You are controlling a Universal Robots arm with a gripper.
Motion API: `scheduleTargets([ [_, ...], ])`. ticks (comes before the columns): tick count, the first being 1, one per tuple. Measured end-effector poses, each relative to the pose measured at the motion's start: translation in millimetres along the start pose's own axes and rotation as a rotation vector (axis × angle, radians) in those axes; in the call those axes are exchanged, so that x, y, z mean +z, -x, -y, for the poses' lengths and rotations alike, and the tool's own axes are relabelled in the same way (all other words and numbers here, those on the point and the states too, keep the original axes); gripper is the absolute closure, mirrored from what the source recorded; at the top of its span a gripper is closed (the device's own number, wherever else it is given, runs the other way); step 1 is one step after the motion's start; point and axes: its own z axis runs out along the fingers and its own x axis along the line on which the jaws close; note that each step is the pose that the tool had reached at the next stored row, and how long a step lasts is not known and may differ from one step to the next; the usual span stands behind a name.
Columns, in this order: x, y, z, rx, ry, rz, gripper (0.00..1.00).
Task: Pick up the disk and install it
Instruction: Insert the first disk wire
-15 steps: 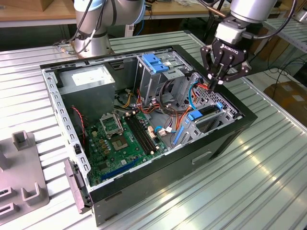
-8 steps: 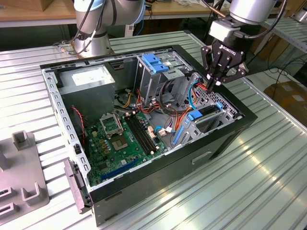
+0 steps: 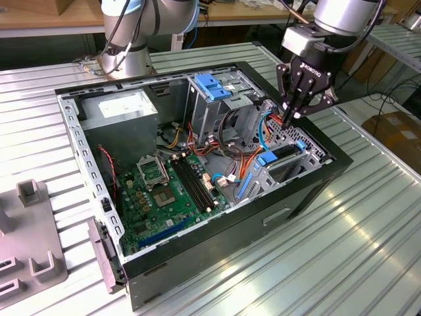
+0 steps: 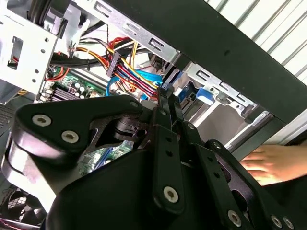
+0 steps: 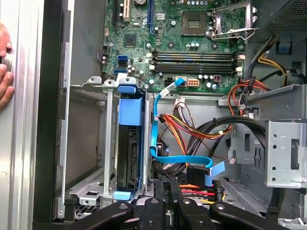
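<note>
An open black computer case (image 3: 217, 224) lies on its side on a ribbed metal table (image 3: 368, 230); wooden benches and a cardboard box stand behind it. One grey fixture block (image 3: 29, 243) sits on the table well apart from the case, toward the exterior view's left.

Inside the case: one green motherboard (image 3: 164, 191) with four memory slots (image 5: 194, 61), one power supply (image 3: 122, 115), one metal drive cage topped by a blue latch (image 3: 214, 85), and a tangle of red, orange and blue cables (image 5: 187, 129).

The disk (image 5: 129, 143) stands on edge in the bay at the case's front corner, its blue carrier rail around it.

One gripper (image 3: 289, 118) hangs just above the cables beside that bay, fingers drawn together and holding a cable.

A person's hand (image 5: 5, 67) rests on the table just outside the case wall.
</note>
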Motion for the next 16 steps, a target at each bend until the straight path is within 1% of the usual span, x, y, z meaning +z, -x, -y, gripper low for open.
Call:
scheduleTargets([
  [2, 0.5, -0.5, -1.0, 0.0, -0.0006, 0.0003, 0.84],
  [5, 0.9, -3.5, -3.9, 0.0, -0.0041, 0.0037, 0.84],
  [7, 1.2, -4.9, -4.6, 0.0, -0.0046, 0.0047, 0.84],
  [10, 1.8, -8.8, -5.1, 0.0, -0.0049, 0.0122, 0.84],
  [12, 2.2, -12.0, -5.5, 0.0, -0.0051, 0.016, 0.84],
  [13, 2.4, -14.3, -6.0, 0.0, -0.0051, 0.0182, 0.84],
  [14, 2.9, -18.7, -6.7, 0.0, -0.0052, 0.0216, 0.84],
  [16, 3.6, -23.7, -7.6, 0.0, -0.0054, 0.0267, 0.84],
])
